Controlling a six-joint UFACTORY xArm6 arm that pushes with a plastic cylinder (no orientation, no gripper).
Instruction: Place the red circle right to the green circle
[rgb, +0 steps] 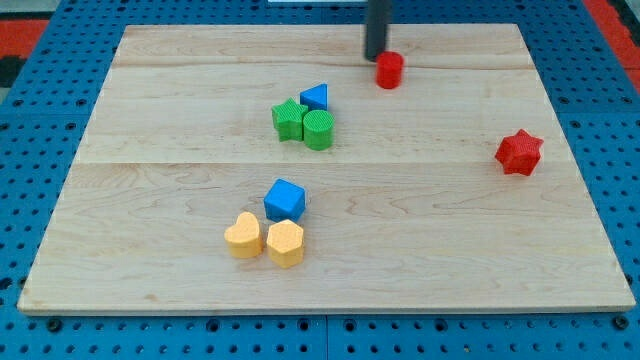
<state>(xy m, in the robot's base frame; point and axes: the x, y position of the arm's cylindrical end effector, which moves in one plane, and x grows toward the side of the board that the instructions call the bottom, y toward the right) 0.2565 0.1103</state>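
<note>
The red circle (389, 70) is a small red cylinder near the view's top, right of centre. The green circle (318, 129) is a green cylinder at the board's middle left, touching a green star (289, 120) on its left and a blue triangle (315, 97) above it. My tip (375, 57) is the lower end of the dark rod, just left of and slightly above the red circle, close to it or touching it. The red circle lies up and to the right of the green circle, well apart from it.
A red star (519, 152) sits near the board's right edge. A blue cube (285, 200), a yellow heart (243, 236) and a yellow hexagon (285, 243) cluster at the lower left. The wooden board (450, 250) lies on a blue perforated table.
</note>
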